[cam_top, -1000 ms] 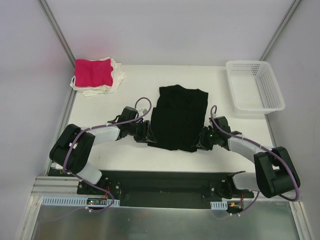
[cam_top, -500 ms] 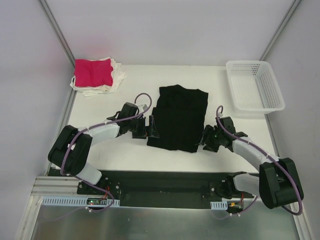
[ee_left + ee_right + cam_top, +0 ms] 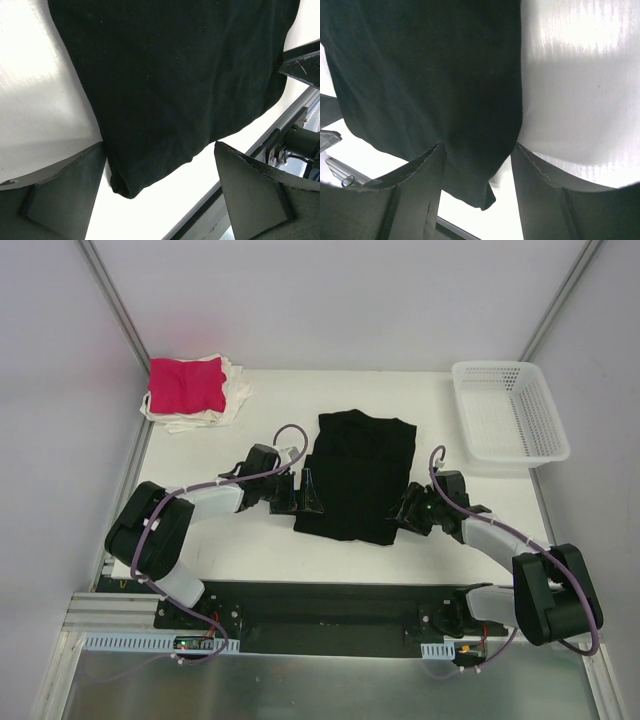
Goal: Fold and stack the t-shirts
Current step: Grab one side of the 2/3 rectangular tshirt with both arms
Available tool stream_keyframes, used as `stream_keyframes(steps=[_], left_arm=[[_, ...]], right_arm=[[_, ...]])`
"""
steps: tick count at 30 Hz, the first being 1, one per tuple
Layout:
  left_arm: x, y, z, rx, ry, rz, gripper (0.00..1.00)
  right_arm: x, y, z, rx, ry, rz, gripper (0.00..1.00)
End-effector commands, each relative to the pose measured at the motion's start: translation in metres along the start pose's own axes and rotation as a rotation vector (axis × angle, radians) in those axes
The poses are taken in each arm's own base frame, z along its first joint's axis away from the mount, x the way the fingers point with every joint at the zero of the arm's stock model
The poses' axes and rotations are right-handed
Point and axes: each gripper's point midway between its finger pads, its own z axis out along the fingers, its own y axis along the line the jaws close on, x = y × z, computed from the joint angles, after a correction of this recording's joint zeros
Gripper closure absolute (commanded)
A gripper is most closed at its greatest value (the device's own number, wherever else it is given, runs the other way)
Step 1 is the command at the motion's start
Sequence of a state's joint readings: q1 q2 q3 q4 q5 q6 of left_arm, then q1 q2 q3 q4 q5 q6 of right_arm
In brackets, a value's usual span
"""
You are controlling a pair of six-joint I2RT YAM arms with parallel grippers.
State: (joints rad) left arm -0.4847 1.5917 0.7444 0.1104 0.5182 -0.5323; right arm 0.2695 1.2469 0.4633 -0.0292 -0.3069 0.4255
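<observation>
**While both claws gape, the black shirt lies folded at mid-table**

Pale walls and two slanting metal posts close in a white table (image 3: 250, 550). A white mesh basket (image 3: 510, 415) sits at its far right corner. At the far left corner a magenta-pink t-shirt (image 3: 187, 386) lies folded on top of a small pile of cream t-shirts (image 3: 236, 397). The black t-shirt (image 3: 357, 475) lies flat in the middle as a folded rectangle, well apart from both.

Both arms reach low over the table and angle inward toward the shirt. The left gripper (image 3: 306, 492) is at the shirt's left edge, jaws spread wide, and the wrist view shows the near corner of the cloth lying loose between them. The right gripper (image 3: 403, 512) is at the near right corner, jaws parted less widely. The hem runs between its fingers and is not pinched.
</observation>
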Motion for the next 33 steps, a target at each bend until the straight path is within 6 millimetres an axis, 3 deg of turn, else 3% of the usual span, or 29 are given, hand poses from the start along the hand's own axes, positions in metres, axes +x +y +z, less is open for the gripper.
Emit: stream_keyframes(steps=[1, 10, 14, 18, 24, 28, 33], left_arm=[[0.026, 0.014, 0.005, -0.021, 0.068, -0.05, 0.11], [0.032, 0.012, 0.002, -0.006, 0.06, -0.073, 0.16], [0.038, 0.011, 0.001, 0.012, 0.064, -0.084, 0.32], [0.046, 0.01, -0.002, 0.026, 0.08, -0.096, 0.36], [0.06, 0.016, -0.01, 0.007, 0.08, -0.108, 0.22], [0.07, 0.018, -0.017, 0.004, 0.089, -0.113, 0.12], [0.08, 0.024, -0.022, -0.008, 0.086, -0.117, 0.09]], right_arm=[[0.018, -0.018, 0.009, 0.047, 0.044, 0.035, 0.42], [0.036, -0.01, 0.013, 0.016, 0.068, 0.051, 0.44], [0.043, -0.007, 0.013, 0.008, 0.081, 0.052, 0.44], [0.053, -0.009, 0.009, 0.009, 0.098, 0.06, 0.44], [0.065, -0.026, -0.004, 0.057, 0.085, 0.055, 0.44], [0.062, -0.029, -0.016, 0.07, 0.049, 0.026, 0.44], [0.068, -0.039, -0.023, 0.1, 0.041, 0.03, 0.44]])
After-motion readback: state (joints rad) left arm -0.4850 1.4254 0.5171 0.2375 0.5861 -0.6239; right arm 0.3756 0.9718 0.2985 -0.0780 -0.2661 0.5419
